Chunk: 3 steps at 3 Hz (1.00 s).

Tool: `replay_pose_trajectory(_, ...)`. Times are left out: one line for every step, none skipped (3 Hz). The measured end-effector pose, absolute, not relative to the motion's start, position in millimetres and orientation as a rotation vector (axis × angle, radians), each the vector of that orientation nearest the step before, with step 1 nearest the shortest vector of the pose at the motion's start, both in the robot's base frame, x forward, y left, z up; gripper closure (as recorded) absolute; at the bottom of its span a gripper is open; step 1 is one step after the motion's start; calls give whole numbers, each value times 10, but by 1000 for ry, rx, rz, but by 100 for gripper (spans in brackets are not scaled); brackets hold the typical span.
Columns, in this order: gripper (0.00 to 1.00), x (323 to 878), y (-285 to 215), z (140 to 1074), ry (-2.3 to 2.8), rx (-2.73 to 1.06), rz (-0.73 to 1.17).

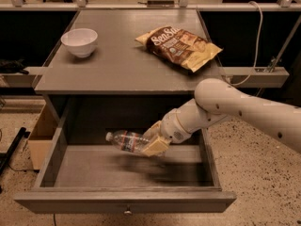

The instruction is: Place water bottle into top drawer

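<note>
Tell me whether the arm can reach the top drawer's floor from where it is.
Probably yes: the pincer, shut on the water bottle, hangs inside the open top drawer, and nothing lies on the floor beneath it.

Grey table (117,69), centre, as I view it remotely. Pale speckled floor (263,173) surrounds it. Behind, dark panels (28,36) sit beneath a light rail (117,6) with metal uprights. Grey side ledges (254,72) flank the table; a white cable (256,36) drops at right. A cardboard box (40,135) stands on the floor at left. My gripper (155,144) hangs below the tabletop.
</note>
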<state>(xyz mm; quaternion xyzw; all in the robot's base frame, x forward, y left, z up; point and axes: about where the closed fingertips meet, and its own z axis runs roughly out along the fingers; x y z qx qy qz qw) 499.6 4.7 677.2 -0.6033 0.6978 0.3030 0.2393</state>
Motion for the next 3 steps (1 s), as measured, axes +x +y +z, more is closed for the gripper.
replay_pose_trajectory(100,5026,16,6611,1941,-1627,843)
replay_pose_trajectory(100,5065,19,6471,1959,-1604,857)
replay_pose_trajectory(100,5113,60,6201,2005,-1574,891)
